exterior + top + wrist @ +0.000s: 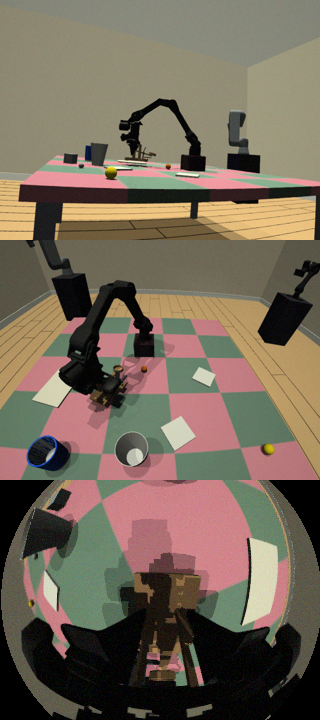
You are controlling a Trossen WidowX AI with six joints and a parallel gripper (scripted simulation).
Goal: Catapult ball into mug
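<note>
Left of center in the top view, the gripper (112,384) (132,151) (167,612)'s pinching the wooden catapult (99,397) (138,158) (186,591), while the orange ball (143,368) (168,166) just sits on the tabletop (144,410) (160,182) (165,510), cup unloaded.

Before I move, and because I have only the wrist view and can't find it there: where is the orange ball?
Observer: The orange ball lies on a pink square of the table, near the arm's base.
Operator: Thanks. And the blue mug?
Observer: In the top view, the blue mug stands left of the grey cup.
Operator: Is anything in the blue mug yet?
Observer: From the top, part of its pale bottom shows, with no ball on that part; the rest is hidden by its wall.
</note>
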